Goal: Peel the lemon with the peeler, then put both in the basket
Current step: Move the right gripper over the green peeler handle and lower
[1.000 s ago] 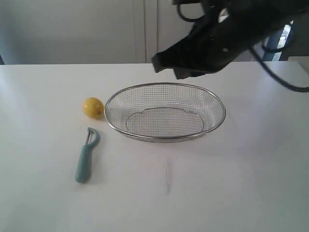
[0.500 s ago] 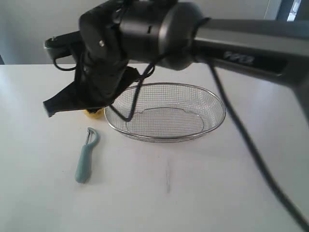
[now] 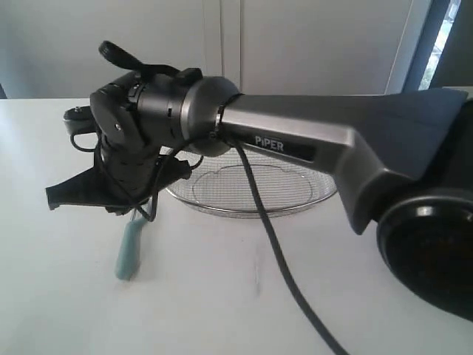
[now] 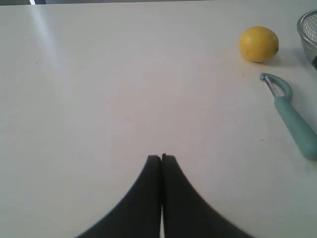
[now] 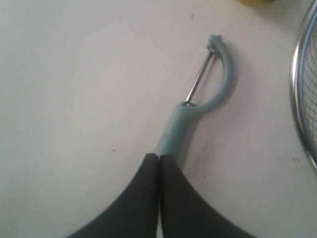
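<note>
Teal peeler (image 5: 183,115) on table (image 5: 74,74), right end effector (image 5: 159,157) closed, empty, over its handle, left end effector (image 4: 161,158) closed, empty

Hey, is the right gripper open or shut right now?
Shut. In the right wrist view the right gripper has both fingers pressed together, nothing between them, tips over the peeler handle.

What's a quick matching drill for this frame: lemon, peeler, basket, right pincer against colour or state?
Things:
1. lemon
2. peeler
3. basket
4. right pincer

Colour or state:
A. silver wire mesh
B. shut, over the teal handle
C. bright yellow
D. pale teal, lying flat on the table

Pairs: 1-C, 2-D, 3-A, 4-B
</note>
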`<state>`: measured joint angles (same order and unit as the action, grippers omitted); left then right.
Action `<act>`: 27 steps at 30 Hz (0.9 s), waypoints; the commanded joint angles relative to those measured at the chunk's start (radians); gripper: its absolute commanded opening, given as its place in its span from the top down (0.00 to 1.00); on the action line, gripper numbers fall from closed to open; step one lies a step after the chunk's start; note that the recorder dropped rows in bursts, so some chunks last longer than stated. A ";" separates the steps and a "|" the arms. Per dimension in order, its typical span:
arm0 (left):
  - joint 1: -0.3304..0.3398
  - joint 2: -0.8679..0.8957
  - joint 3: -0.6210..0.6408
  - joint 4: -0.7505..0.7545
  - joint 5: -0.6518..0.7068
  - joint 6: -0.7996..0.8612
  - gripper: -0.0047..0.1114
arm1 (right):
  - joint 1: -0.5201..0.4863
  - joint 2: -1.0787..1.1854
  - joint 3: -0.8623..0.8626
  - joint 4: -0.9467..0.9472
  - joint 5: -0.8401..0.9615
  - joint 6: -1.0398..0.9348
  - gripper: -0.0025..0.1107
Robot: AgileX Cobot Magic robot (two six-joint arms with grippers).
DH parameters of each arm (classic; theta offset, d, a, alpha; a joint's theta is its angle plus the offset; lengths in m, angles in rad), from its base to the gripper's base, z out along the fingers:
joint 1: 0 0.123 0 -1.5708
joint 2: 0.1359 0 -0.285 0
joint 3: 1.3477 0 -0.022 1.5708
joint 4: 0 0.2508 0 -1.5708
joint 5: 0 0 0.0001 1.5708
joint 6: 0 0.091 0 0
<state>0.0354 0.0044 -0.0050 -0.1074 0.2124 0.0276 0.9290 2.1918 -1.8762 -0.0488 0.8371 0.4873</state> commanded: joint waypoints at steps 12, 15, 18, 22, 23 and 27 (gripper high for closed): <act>-0.002 -0.004 0.005 -0.002 -0.004 -0.002 0.96 | 0.101 0.125 -0.227 -0.234 0.185 0.100 0.98; -0.002 -0.004 0.005 -0.002 -0.004 -0.002 0.96 | 0.101 0.133 -0.227 -0.211 0.174 0.100 0.98; -0.002 -0.004 0.005 -0.002 -0.004 -0.002 0.96 | 0.099 0.138 -0.227 -0.178 0.171 0.100 0.97; -0.002 -0.004 0.005 -0.002 -0.004 -0.002 0.96 | 0.099 0.146 -0.227 -0.158 0.165 0.104 0.89; -0.002 -0.004 0.005 -0.002 -0.004 -0.002 0.96 | 0.099 0.147 -0.227 -0.158 0.167 0.114 0.85; -0.002 -0.004 0.005 -0.002 -0.004 -0.002 0.96 | 0.094 0.148 -0.227 -0.170 0.170 0.128 0.69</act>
<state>0.0354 0.0044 -0.0050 -0.1074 0.2105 0.0276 1.0303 2.3440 -2.0970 -0.2092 1.0086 0.6014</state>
